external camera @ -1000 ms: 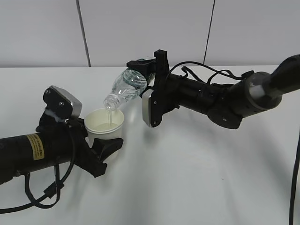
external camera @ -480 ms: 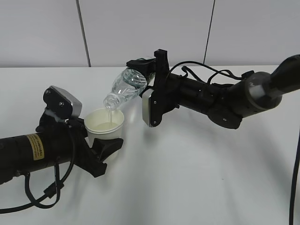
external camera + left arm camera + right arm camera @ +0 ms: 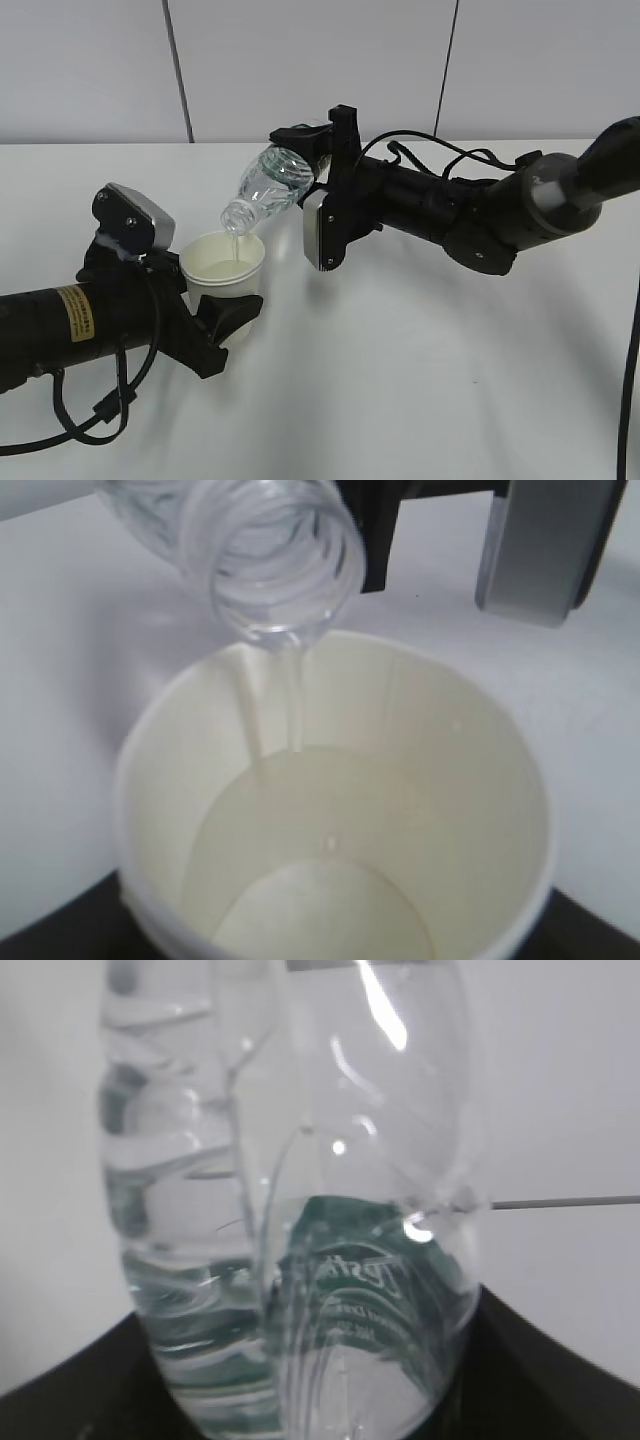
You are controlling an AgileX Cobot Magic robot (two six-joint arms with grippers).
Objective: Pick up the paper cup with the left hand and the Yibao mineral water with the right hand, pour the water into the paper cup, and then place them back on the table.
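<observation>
My left gripper [image 3: 222, 300] is shut on the cream-white paper cup [image 3: 223, 268] and holds it upright just above the white table [image 3: 420, 360]. My right gripper [image 3: 310, 160] is shut on the Yibao mineral water bottle [image 3: 268, 188], tilted neck-down to the left. The bottle's open mouth [image 3: 285, 565] hangs just over the cup's far rim, and a thin stream of water runs into the cup [image 3: 335, 810], which is about half full. In the right wrist view the clear ribbed bottle [image 3: 300, 1210] with its green label fills the frame between black fingers.
A grey-white panelled wall [image 3: 300, 60] stands behind the table. The right arm's grey camera block [image 3: 318, 232] hangs close to the right of the cup. A black cable [image 3: 630, 400] hangs at the right edge.
</observation>
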